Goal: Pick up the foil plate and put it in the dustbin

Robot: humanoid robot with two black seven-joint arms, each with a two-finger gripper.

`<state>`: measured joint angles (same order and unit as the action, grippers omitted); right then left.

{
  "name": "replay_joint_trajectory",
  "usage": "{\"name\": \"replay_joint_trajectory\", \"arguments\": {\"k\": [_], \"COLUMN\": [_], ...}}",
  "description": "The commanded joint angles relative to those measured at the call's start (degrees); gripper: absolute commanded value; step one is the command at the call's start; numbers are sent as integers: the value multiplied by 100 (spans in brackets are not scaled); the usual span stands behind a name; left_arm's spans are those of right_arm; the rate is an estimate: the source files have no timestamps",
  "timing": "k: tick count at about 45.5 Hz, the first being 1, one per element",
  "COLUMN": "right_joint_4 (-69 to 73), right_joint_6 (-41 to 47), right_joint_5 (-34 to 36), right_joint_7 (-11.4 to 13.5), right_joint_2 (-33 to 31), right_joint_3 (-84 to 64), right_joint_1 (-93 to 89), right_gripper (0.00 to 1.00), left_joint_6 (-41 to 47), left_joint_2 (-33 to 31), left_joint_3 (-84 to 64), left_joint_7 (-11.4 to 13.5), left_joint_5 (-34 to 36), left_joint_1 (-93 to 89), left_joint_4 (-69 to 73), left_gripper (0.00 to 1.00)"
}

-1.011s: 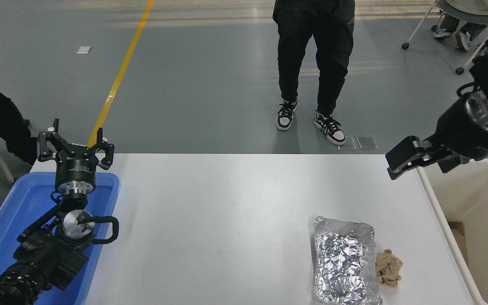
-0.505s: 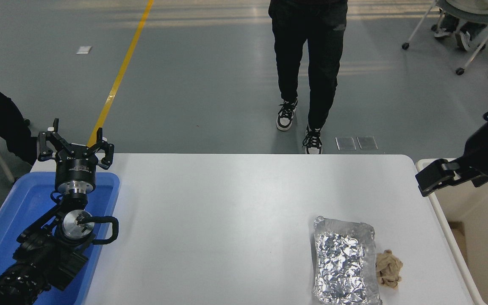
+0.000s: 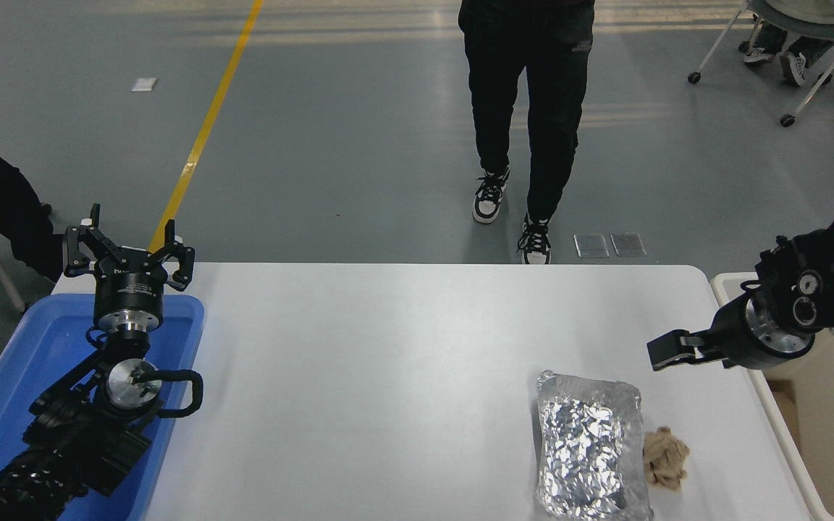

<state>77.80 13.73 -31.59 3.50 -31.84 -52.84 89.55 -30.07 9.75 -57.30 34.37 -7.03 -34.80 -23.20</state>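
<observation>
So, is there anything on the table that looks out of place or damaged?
Nothing looks damaged. The foil plate lies flat, crinkled, its near end running out of view. A small crumpled brown paper ball lies against its right edge.

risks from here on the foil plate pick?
1. The small crumpled brown paper ball sits right against the shiny crinkled foil plate; the right gripper, above the table, could catch it too.
2. The plate's soft edge may crush or slip.
3. The plate lies near the table's near edge.
</observation>
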Motion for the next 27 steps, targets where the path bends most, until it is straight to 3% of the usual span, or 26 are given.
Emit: {"name": "replay_joint_trajectory", "arguments": {"k": [1, 27], "right_joint_4": [-537, -1144], "right_joint_6": [-134, -398], "right_joint_5": [-66, -57], "right_joint_7": [37, 37], "right_joint_2": [161, 670], "right_joint_3": [687, 1021], "right_joint_1": [-1185, -1888], "right_gripper": [100, 98], "left_joint_6": [1, 1], "left_joint_2": [1, 1], "left_joint_3": [0, 0], "left_joint_7": [-1, -1], "left_joint_5": [0, 0], "left_joint_1": [-1, -1], "left_joint_4": [0, 0], "left_gripper": [99, 99]}}
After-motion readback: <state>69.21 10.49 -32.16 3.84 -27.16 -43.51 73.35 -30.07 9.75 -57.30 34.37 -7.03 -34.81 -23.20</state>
